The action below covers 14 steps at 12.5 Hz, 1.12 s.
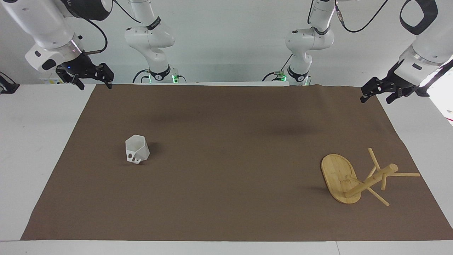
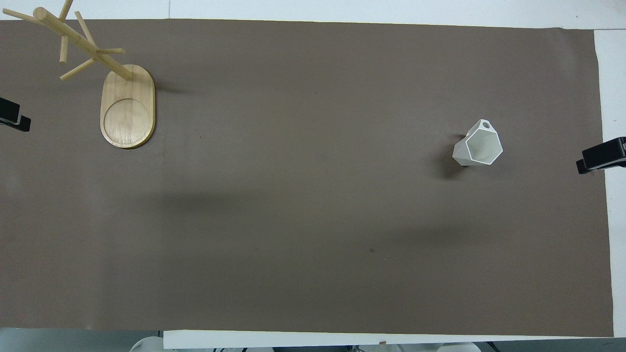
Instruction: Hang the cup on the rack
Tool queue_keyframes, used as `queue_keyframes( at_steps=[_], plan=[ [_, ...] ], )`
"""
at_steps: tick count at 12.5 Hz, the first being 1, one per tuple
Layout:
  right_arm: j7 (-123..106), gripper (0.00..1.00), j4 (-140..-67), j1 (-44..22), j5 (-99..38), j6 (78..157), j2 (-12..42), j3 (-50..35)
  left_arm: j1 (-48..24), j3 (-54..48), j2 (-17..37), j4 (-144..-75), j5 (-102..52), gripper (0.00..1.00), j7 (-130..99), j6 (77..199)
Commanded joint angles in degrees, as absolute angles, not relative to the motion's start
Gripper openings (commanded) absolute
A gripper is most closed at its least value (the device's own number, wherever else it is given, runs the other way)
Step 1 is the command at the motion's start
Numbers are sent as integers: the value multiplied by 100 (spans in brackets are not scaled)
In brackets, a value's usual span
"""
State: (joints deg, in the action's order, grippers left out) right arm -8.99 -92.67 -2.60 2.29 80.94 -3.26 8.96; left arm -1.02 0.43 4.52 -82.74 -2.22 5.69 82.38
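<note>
The white faceted cup [image 1: 137, 150] [image 2: 478, 144] stands mouth up on the brown mat, toward the right arm's end of the table. Its holed handle is on the side farther from the robots. The bamboo rack [image 1: 339, 177] [image 2: 127, 107] stands on its oval base toward the left arm's end, post and thin pegs rising from the base's end farther from the robots. My right gripper [image 1: 95, 85] [image 2: 599, 156] hangs open and empty over the mat's edge at its own end. My left gripper [image 1: 376, 99] [image 2: 14, 120] hangs open and empty over the mat's edge near the rack.
A brown mat [image 1: 226, 198] covers most of the white table [image 1: 35, 141]. Only the cup and rack stand on it, well apart from each other.
</note>
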Motion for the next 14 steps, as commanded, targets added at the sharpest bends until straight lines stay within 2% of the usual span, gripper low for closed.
queue_keyframes(
  at_steps=[1,7,11,14],
  plan=[
    [-791,99,-9193,-246,290,8060,-290,870,-53,18,378,-8332,-237,100,510,8244],
    [-1175,99,-9264,-272,220,8033,-395,862,-53,18,378,-8332,-229,100,510,8244],
    [-4245,99,-9220,-89,176,8593,-325,905,-53,18,378,-8332,-229,100,510,8244],
    [-6566,99,-8748,587,-700,8622,199,914,-53,18,378,-8332,-229,100,510,8244]
  ],
)
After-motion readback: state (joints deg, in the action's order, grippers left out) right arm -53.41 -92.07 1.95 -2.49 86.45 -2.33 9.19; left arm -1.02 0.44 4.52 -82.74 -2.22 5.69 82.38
